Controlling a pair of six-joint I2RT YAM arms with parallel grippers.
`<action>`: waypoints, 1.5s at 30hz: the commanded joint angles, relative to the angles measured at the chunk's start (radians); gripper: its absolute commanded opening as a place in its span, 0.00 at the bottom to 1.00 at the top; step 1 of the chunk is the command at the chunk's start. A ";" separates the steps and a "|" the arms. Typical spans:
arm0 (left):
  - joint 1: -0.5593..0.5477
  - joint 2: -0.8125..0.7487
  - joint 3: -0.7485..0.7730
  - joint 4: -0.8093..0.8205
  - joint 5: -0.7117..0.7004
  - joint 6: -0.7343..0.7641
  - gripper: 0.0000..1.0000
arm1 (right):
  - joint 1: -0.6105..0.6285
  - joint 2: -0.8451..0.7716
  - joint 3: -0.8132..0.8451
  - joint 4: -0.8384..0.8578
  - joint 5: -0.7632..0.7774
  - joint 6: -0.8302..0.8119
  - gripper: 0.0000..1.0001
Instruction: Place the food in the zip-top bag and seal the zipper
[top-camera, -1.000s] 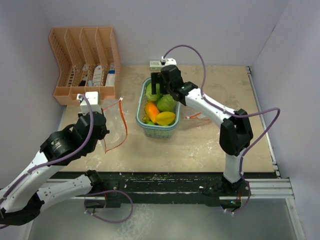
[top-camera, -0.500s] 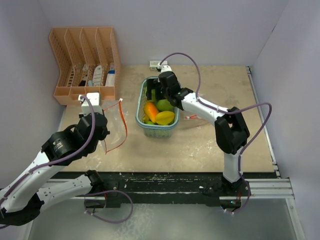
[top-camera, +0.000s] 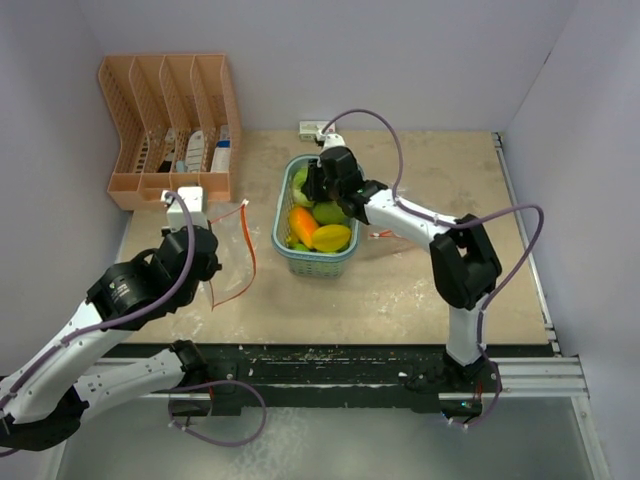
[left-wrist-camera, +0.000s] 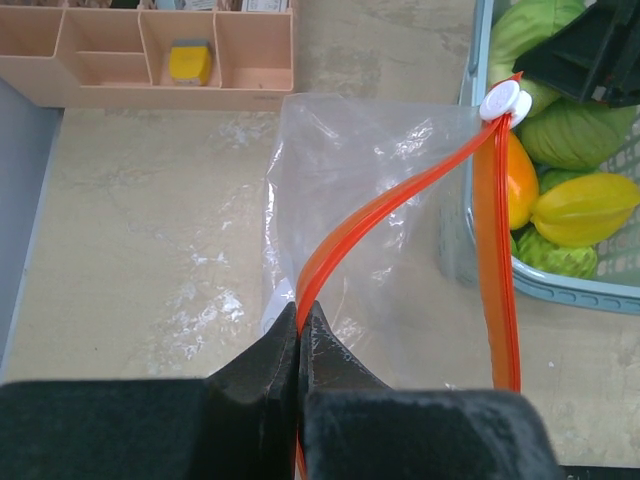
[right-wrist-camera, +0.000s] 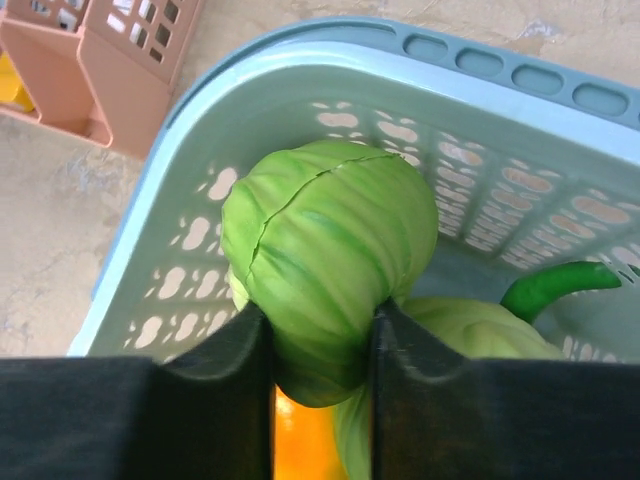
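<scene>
my right gripper (right-wrist-camera: 320, 345) has just dropped into the pale blue plastic basket (right-wrist-camera: 520, 80) and clamped a round pale-green toy cabbage (right-wrist-camera: 330, 240); a second ago it hovered wide open above. that piece can now be lifted. my left gripper (left-wrist-camera: 300, 335) stays pinched tight on the orange zipper strip (left-wrist-camera: 400, 187) of the clear zip-top bag (left-wrist-camera: 350, 150), just beside the basket.

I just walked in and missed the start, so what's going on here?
The left hand pinches the orange zipper strip of the clear zip-top bag, whose mouth is open. The right hand is down in the blue basket, gripping a green toy cabbage. The bag holds no food yet.
</scene>
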 joint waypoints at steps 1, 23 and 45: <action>0.003 0.018 -0.005 0.009 -0.010 -0.024 0.00 | 0.006 -0.195 -0.043 0.020 -0.052 -0.026 0.17; 0.002 0.067 -0.040 0.106 0.022 -0.133 0.00 | 0.218 -0.779 -0.618 0.514 -0.662 0.256 0.12; 0.004 -0.061 -0.045 0.175 0.111 -0.201 0.00 | 0.319 -0.619 -0.635 0.721 -0.492 0.309 0.09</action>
